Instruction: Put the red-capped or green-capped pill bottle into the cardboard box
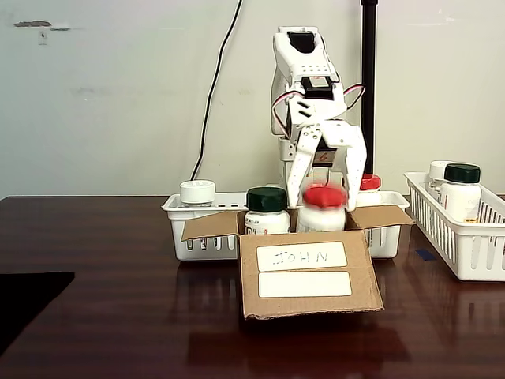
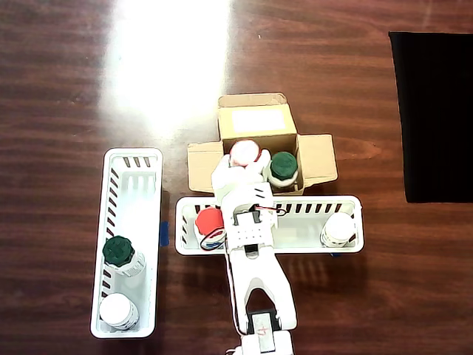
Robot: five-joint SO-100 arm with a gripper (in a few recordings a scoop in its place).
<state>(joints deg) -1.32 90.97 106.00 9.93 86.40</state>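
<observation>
Fixed view, pill bottle [image 1: 323,207] between gripper [image 1: 325,189] fingers

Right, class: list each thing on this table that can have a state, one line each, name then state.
cardboard box: flaps open, upright.
pill bottle: red cap on, upright in the box mouth, between the claw's fingers.
claw: around the red cap; fully open.
green-capped bottle: capped, upright in the box.
second red-capped bottle: capped, in the middle basket.
white-capped bottle: capped, same basket.
</observation>
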